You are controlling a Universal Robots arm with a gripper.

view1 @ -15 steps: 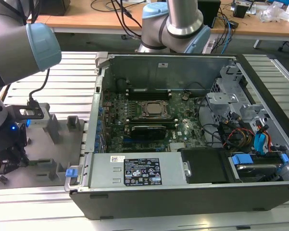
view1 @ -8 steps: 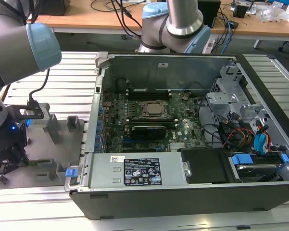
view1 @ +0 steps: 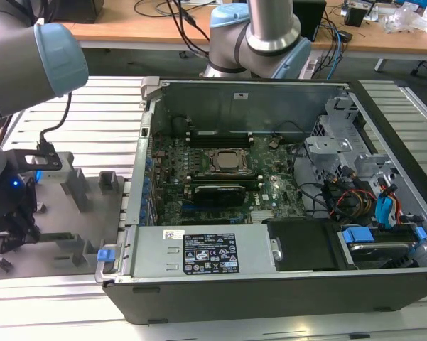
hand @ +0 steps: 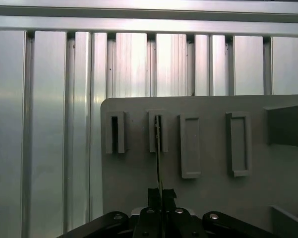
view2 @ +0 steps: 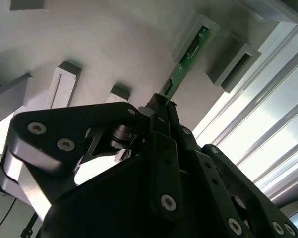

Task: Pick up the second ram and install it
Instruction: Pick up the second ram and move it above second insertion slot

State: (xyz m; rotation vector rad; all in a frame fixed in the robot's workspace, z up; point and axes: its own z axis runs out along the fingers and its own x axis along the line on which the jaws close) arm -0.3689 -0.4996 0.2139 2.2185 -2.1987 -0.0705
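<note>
Ribbed metal surface (view1: pixel 99 114) carries a grey holder plate (hand: pixel 129 178) directly under the gripper (hand: pixel 161 193). Open computer case (view1: pixel 270 298) sits on it just beyond the plate.

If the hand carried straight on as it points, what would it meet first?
Likely the grey slotted holder where the second ram, gripped by the hand, stands; depth is unclear.

A black gripper (hand: pixel 161 194) has its two fingers pressed against the near end of a thin memory stick (hand: pixel 158 158), seen edge-on. The stick's far end sits in a small grey slotted holder (hand: pixel 158 131) on a flat grey plate (hand: pixel 134 198). Other raised grey holders stand in a row on either side of it. The plate lies on a table of ribbed aluminium rails (hand: pixel 49 124)
</note>
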